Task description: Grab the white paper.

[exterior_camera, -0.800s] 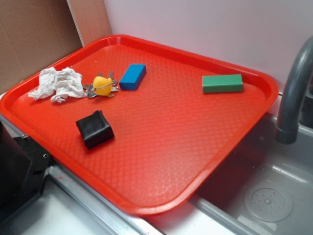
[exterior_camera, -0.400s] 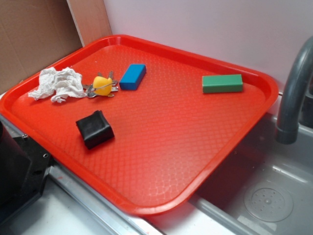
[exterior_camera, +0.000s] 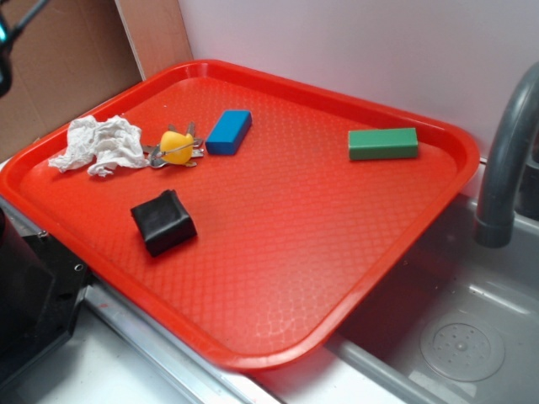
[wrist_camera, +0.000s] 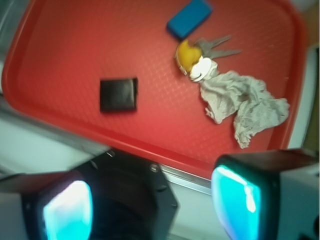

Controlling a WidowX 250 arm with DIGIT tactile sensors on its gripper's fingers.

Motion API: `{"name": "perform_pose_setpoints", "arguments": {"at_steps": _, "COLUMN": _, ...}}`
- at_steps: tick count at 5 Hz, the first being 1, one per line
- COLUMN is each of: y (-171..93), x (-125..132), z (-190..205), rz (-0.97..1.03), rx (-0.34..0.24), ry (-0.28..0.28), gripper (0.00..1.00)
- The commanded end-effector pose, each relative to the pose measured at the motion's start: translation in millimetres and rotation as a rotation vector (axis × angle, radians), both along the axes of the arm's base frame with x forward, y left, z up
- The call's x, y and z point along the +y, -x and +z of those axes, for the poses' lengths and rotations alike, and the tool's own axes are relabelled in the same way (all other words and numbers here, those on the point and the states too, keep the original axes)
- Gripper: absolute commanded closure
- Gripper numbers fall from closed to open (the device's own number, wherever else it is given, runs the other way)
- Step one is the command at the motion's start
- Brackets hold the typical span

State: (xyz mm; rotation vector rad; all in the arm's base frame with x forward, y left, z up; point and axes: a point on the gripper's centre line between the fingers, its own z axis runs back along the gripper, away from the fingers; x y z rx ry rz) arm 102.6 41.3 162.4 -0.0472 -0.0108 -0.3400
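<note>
Wrist | white paper [wrist_camera: 244, 104] long axis diagonal | tool [wrist_camera: 150, 205] wide open, empty

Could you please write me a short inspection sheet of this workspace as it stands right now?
Surface: red tray with a textured floor, resting at the edge of a metal sink.
Job's things: white paper, crumpled, lying free at the tray's left end, untouched.
Clutter: yellow key fob with keys against the paper's edge; blue block just beyond it; green block at the far side; black block nearer the front, apart from the rest.
Hand: open, holding nothing, hovering off the tray's edge, not yet over the paper.
Cables: a dark one by the hand.
Surroundings: grey faucet, cardboard, pale wall.
</note>
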Motion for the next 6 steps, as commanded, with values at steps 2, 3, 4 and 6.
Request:
{"name": "perform_pose_setpoints", "arguments": {"at_steps": 2, "y": -51, "x": 68, "z": -70, "rz": -0.177, "rx": 0.03, "ry": -0.079, "gripper": 0.0}}
{"name": "perform_pose_setpoints", "arguments": {"at_steps": 3, "y": -58, "x": 87, "z": -75, "rz": -0.191, "rx": -0.005, "ry": -0.132, "gripper": 0.0}}
{"name": "perform_pose_setpoints", "arguments": {"at_steps": 4, "y": -65, "x": 99, "z": -96, "rz": -0.242, "rx": 0.003, "ry": -0.161, "gripper": 0.0}}
{"name": "perform_pose_setpoints", "arguments": {"at_steps": 6, "y": -73, "x": 91, "z": -139, "rz": -0.247, "rx": 0.064, "ry": -0.147, "gripper": 1.0}}
